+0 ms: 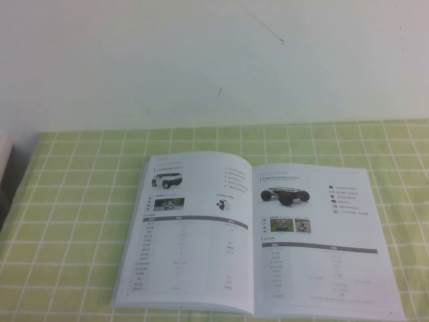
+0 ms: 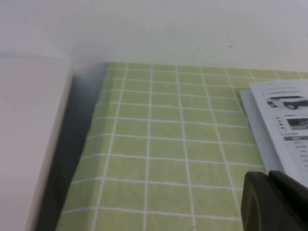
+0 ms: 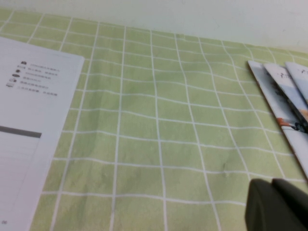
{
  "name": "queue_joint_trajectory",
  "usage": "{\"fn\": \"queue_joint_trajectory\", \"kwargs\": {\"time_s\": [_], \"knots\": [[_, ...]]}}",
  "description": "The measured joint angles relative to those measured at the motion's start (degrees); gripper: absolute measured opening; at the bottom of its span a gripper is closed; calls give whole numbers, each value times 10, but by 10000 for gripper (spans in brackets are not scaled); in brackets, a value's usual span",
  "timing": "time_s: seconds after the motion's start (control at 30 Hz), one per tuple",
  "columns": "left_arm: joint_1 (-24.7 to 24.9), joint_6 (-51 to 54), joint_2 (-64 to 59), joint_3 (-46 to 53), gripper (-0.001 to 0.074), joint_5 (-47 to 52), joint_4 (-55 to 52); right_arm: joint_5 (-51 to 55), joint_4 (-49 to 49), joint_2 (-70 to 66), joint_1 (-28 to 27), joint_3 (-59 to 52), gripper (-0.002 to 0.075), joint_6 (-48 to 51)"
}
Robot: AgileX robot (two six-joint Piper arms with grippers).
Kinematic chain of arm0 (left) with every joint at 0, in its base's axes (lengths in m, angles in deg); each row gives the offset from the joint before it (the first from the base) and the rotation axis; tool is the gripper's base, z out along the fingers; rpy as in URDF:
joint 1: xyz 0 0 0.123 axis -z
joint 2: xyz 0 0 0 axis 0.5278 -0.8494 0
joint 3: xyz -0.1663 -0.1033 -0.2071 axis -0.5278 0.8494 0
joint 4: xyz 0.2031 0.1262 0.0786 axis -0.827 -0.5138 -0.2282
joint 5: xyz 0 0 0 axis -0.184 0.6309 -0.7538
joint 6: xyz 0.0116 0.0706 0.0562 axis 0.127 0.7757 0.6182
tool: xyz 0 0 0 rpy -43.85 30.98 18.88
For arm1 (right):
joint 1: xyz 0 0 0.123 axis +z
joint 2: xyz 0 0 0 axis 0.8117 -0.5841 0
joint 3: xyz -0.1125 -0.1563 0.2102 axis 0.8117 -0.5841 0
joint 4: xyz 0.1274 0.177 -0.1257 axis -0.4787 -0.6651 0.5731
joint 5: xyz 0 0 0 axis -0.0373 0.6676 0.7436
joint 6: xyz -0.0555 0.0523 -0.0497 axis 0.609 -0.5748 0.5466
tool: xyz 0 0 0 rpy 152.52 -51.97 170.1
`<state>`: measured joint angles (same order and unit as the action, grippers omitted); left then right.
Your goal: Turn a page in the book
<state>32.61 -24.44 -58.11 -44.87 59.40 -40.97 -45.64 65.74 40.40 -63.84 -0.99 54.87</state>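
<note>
A thin white stapled booklet [image 1: 258,235] with glossy pages lies open and flat on the green tablecloth [image 1: 80,221] checked with white lines, near the front edge of the table and a little right of centre. Its left-hand page shows a white wheeled vehicle at the top, small pictures below it and a long table under a grey header bar. The right-hand page [image 1: 322,245] carries a dark wheeled robot, a column of small icons with text, two little photographs and another grey-headed table.

The left gripper [image 2: 274,199] appears only as a dark shape just beside the booklet's outer left corner; its fingers are closed. The right gripper [image 3: 276,204], closed and holding nothing, sits above the cloth between the booklet's right edge and a fanned stack of other glossy leaflets [image 3: 288,103].
</note>
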Motion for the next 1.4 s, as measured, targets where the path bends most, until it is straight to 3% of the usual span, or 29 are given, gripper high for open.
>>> {"fn": "queue_joint_trajectory", "kwargs": {"time_s": [0.1,0.13,1.4], "knots": [[0,0,0,0,-4,0,0,0,0,0,0,0,-3,0],[-38,-9,42,0,-4,73,-32,0,0,0,0,0,-3,0],[-37,-9,43,0,-4,79,-36,0,1,0,0,0,-3,0]]}}
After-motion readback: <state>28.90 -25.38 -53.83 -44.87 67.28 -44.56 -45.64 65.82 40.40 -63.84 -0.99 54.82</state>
